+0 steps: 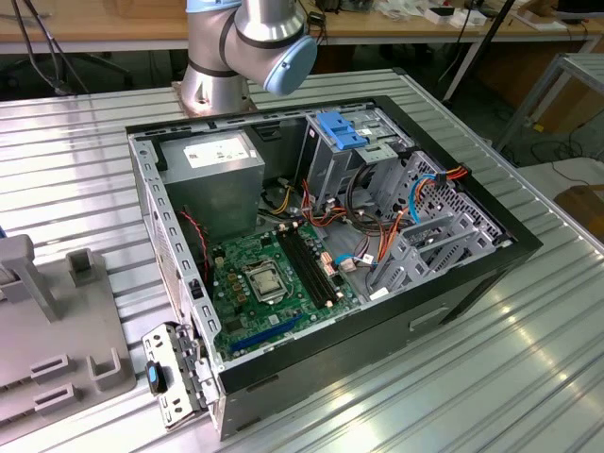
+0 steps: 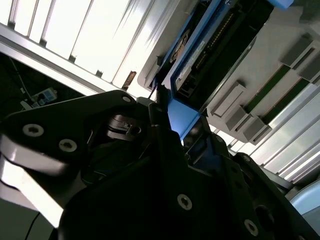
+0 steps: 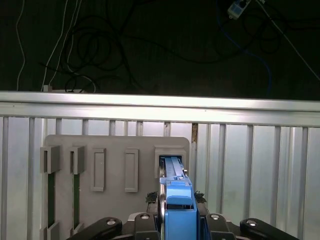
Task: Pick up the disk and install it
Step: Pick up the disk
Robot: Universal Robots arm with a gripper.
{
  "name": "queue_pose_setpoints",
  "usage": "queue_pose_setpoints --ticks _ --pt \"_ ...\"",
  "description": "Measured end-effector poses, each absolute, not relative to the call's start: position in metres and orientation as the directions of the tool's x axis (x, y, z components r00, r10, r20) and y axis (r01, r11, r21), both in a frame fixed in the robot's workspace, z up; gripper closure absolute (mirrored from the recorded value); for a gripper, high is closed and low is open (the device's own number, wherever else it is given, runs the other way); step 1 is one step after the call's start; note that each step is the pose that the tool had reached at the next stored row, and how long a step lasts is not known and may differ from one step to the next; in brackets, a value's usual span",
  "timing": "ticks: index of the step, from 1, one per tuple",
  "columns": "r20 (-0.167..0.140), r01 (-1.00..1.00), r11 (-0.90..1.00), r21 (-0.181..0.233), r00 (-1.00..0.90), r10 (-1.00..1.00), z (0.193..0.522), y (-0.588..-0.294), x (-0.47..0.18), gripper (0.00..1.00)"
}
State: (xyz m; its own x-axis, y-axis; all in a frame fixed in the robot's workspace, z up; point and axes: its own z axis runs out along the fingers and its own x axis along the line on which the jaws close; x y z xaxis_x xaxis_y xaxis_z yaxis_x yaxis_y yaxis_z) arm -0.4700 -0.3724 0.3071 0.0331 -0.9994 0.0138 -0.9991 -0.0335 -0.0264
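Black metal gripper (image 3: 176, 198) is seen with jaws set narrow, apparently clamped on the bright blue plastic rail of the dark rectangular disk (image 3: 172, 167). The disk is stood on edge in a slot of the grey plastic holder (image 3: 115, 150), its long axis running straight away from the jaws.

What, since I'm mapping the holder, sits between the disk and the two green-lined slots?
In the first wrist view, two plain gray rectangular pockets lie on the gray holder between the disk and the green-lined slots. Both look empty.
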Motion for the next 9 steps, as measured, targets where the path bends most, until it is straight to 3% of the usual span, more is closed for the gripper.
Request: queue_pose_setpoints --ticks 9 --pt "0.014 -0.999 -0.034 -0.026 0.033 -0.999 0.3070 -0.3724 -0.4700 0.63"
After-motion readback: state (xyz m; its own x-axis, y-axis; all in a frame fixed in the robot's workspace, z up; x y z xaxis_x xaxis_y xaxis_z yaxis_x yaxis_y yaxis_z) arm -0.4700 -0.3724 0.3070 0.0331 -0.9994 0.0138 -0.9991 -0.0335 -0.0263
